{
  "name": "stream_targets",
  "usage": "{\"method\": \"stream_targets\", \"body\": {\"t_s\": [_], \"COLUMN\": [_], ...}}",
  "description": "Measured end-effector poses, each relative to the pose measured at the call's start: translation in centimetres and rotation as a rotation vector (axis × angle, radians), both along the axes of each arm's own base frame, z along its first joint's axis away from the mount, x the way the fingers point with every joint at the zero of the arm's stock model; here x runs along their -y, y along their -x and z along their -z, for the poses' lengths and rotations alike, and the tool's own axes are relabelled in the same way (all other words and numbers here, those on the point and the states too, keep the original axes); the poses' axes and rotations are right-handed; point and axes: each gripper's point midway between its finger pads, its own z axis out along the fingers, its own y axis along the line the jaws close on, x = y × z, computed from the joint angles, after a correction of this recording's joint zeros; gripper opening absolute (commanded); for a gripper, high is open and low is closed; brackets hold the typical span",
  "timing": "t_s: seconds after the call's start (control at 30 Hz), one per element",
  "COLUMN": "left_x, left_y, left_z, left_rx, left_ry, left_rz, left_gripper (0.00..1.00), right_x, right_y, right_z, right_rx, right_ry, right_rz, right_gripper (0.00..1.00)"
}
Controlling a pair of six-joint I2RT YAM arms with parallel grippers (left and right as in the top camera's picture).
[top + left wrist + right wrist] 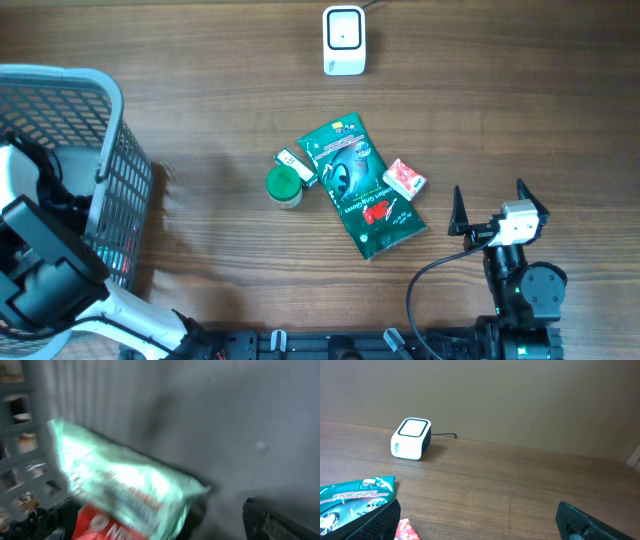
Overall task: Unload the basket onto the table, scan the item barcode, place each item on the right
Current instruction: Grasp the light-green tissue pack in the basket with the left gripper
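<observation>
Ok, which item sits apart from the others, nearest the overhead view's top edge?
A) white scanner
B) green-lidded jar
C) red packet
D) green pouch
A: the white scanner stands alone by the top edge; the green pouch, red packet and green-lidded jar lie clustered mid-table.

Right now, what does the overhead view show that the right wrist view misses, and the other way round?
Overhead only: the grey basket at the left with the left arm at it, and the green-lidded jar beside the green pouch. Right wrist only: the plain wall behind the table. Both: the white scanner, the pouch, the red packet and the open right tool.
</observation>
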Motion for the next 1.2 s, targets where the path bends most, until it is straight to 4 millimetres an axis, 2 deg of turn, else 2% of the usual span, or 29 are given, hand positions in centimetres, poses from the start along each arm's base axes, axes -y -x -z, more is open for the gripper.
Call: {"method": "stream_targets", "body": {"t_s": [0.03,0.07,0.13,0.17,0.27,0.43,0.47,0.53,0.63,0.7,0.73,0.8,0.87,0.97,1.0,1.07,1.1,1.17,1.2], "left_x": [0.4,0.5,0.8,1.2,2.2,2.4,2.4,1.5,-1.7,-3.4,-3.5,-2.6,-0.9,2.1,3.3,6.8,9.9,15.6,19.6], "left_y": [0.6,0.8,1.5,2.1,4.0,4.2,4.1,2.6,-1.5,-3.9,-4.9,-5.5,-6.3,-10.1,-11.9,-13.3,-13.8,-13.1,-12.3], "left_z": [0.7,0.7,0.9,1.0,1.8,1.3,0.5,-2.1,-8.8,-14.2,-16.6,-18.2,-19.9,-24.3,-26.7,-30.4,-33.5,-37.3,-39.0], "left_rx": [-0.016,-0.011,-0.022,-0.039,-0.116,-0.134,-0.138,-0.107,0.051,0.195,0.289,0.376,0.506,0.827,0.959,1.109,1.216,1.345,1.418], "left_ry": [0.006,-0.003,-0.007,-0.003,0.030,0.042,0.056,0.045,-0.075,-0.175,-0.202,-0.194,-0.156,-0.108,-0.131,-0.160,-0.200,-0.215,-0.199], "left_rz": [0.001,0.003,0.006,0.005,0.017,0.021,0.018,0.013,0.007,0.020,0.039,0.049,0.079,0.283,0.417,0.631,0.804,1.053,1.218], "left_gripper": [0.95,0.82,0.28,0.05,0.04,0.04,0.04,0.04,0.04,0.04,0.04,0.04,0.04,0.04,0.04,0.04,0.04,0.04,0.04], "right_x": [0.0,0.0,0.0,0.0,0.0,0.0,0.0,0.0,0.0,0.0,0.0,0.0,0.0,0.0,0.0,0.0,0.0,0.0,0.0], "right_y": [0.0,0.0,0.0,0.0,0.0,0.0,0.0,0.0,0.0,0.0,0.0,0.0,0.0,0.0,0.0,0.0,0.0,0.0,0.0], "right_z": [0.0,0.0,0.0,0.0,0.0,0.0,0.0,0.0,0.1,0.1,0.1,0.1,0.1,0.1,0.1,0.1,0.1,0.1,0.1], "right_rx": [0.000,0.000,0.000,0.000,0.000,0.000,0.000,-0.001,-0.002,-0.002,-0.003,-0.002,-0.002,-0.002,-0.002,-0.002,-0.002,-0.003,-0.003], "right_ry": [0.000,0.000,0.000,0.000,0.000,0.000,0.000,0.000,0.000,0.000,0.000,0.000,0.000,0.000,0.000,0.000,0.000,0.000,0.000], "right_rz": [0.000,0.000,0.000,0.000,0.000,0.000,0.000,0.000,0.000,0.000,0.000,0.000,0.000,0.000,0.000,0.000,0.000,0.000,0.000], "right_gripper": [1.00,1.00,1.00,0.99,1.00,0.99,1.00,1.00,1.00,1.00,1.00,1.00,1.00,1.00,1.00,1.00,1.00,1.00,1.00]}}
